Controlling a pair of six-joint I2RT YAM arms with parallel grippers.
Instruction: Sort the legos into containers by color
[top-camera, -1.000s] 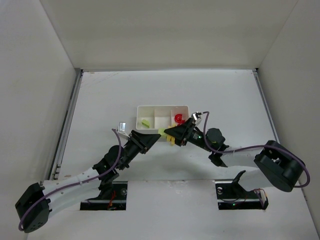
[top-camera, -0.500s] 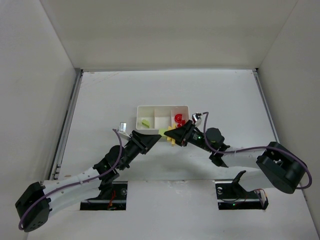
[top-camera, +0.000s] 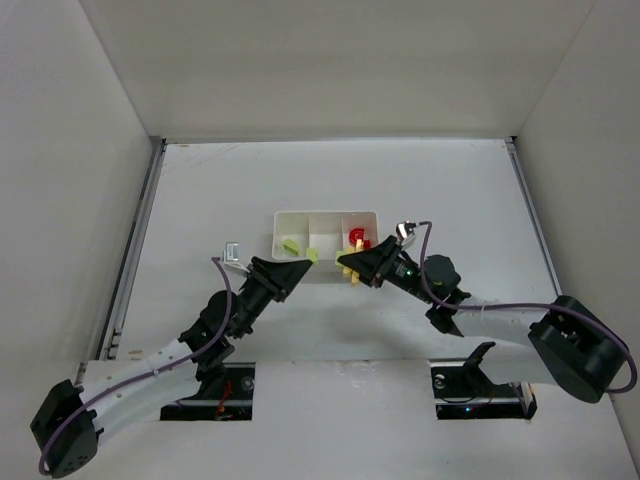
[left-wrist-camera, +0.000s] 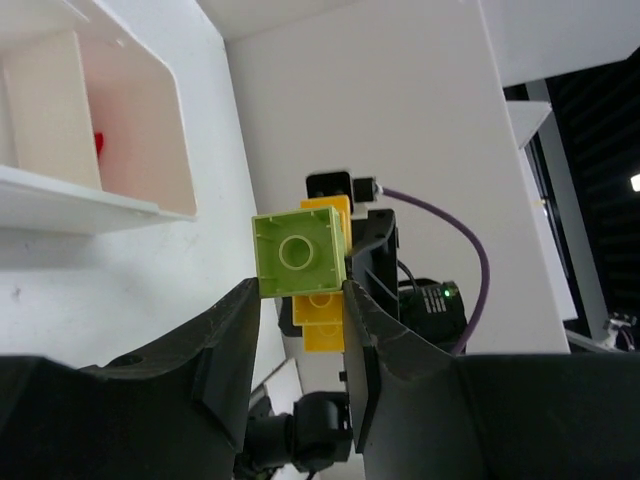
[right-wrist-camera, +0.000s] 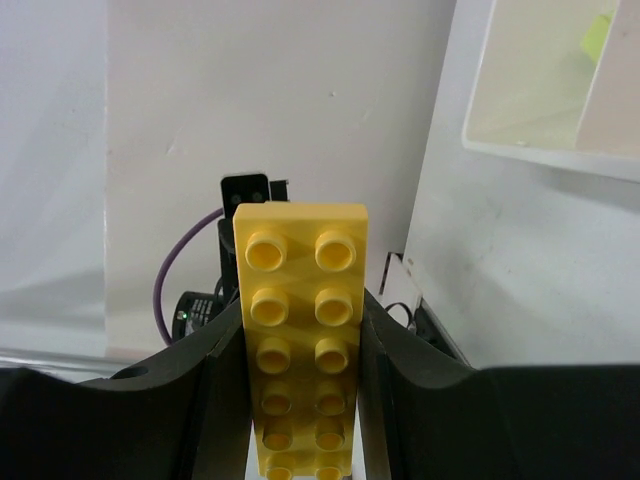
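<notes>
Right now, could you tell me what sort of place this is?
Likely a lab robot cell: white walls enclose a white table, with left arm and right arm bolted at its near edge.

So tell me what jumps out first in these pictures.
Just before the white tray, two loaded tools nearly meet: the left tool pinches a light green brick, the right tool a long yellow plate. Inside the tray, a green piece sits in the left compartment, red lego in the right.

Counter (top-camera: 200, 190): white, matte, evenly lit.
Back wall (top-camera: 340, 60): plain white panel.
Side walls (top-camera: 60, 200): white panels, boxing the counter.
</notes>
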